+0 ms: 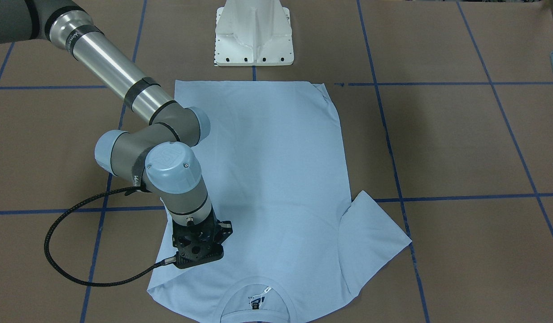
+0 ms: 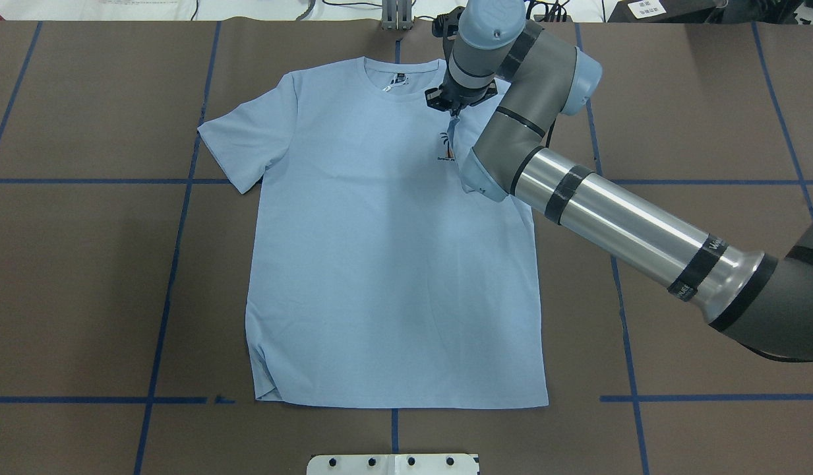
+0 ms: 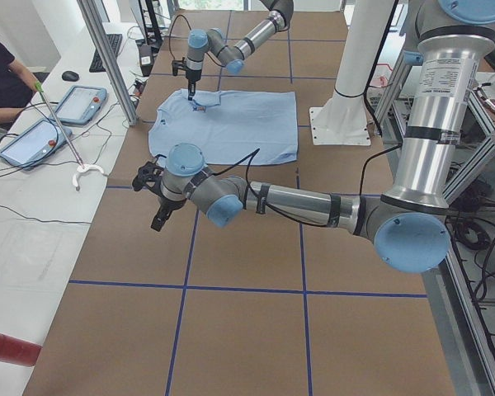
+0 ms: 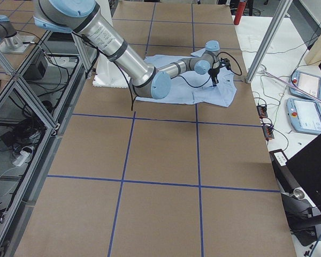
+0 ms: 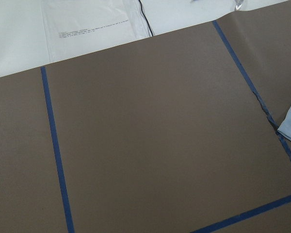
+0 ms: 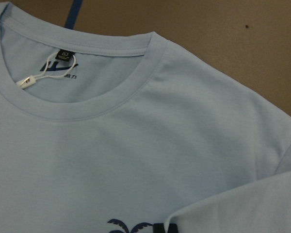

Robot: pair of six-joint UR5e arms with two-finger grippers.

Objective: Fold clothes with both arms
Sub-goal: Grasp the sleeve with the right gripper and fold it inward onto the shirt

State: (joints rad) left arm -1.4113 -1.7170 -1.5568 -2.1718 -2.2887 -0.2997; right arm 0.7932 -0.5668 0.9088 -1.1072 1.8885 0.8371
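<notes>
T-shirt (image 2: 386, 264), light blue and short-sleeved, lies front up on the brown table (image 2: 83, 264). Its hem is toward the robot's white pedestal (image 1: 254, 36) and its ribbed collar (image 6: 111, 104) toward the far edge. The sleeve (image 2: 244, 142) on the robot's left is spread flat. The one on the robot's right lies folded in over the chest, partly covering the orange-and-dark-blue print (image 2: 446, 148).

The right gripper (image 2: 453, 112) points straight down over the chest, just below the collar. It is clenched on a peak of that folded fabric, which rises to its fingertips. The right wrist camera looks down on the collar, the label (image 6: 64, 54) inside it and the folded edge lying across the print.

The left gripper (image 3: 158, 216) hovers above bare table well off the shirt's left side, apart from the cloth. It is wide open. Its wrist camera takes in brown table, blue tape lines (image 5: 56, 155) and only a corner of the shirt at the frame's edge.
</notes>
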